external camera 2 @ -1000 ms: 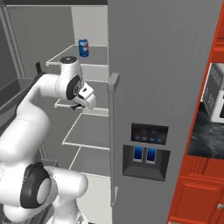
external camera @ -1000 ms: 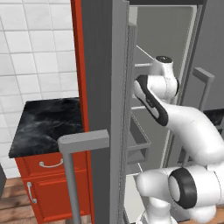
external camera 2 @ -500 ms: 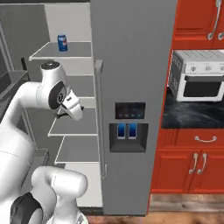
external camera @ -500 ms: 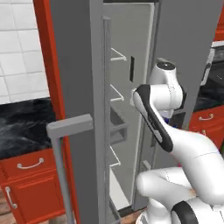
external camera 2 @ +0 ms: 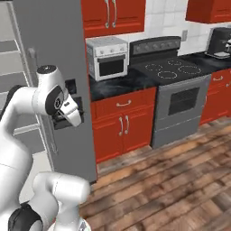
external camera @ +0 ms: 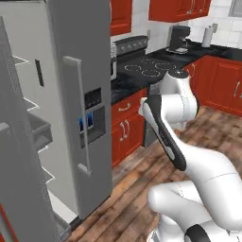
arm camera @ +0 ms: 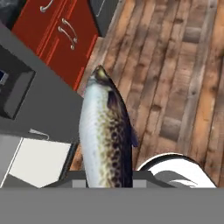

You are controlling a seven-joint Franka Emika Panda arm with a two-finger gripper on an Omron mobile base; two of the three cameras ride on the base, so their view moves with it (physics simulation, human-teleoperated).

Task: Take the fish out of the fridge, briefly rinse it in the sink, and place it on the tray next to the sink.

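The hand (external camera 2: 57,121) is clamped on the fish (arm camera: 106,140) — silver belly, spotted brown back — which juts out over the wood floor (arm camera: 175,70), just beside the fridge (external camera: 71,94), its left door open.

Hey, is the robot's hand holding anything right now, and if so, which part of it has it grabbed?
Yes, the hand holds the fish by its tail end.

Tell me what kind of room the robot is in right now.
A home kitchen, rendered in simulation: a tall grey fridge with its door open, a black stove, a toaster oven on the dark counter, and red cabinets over a wood floor.
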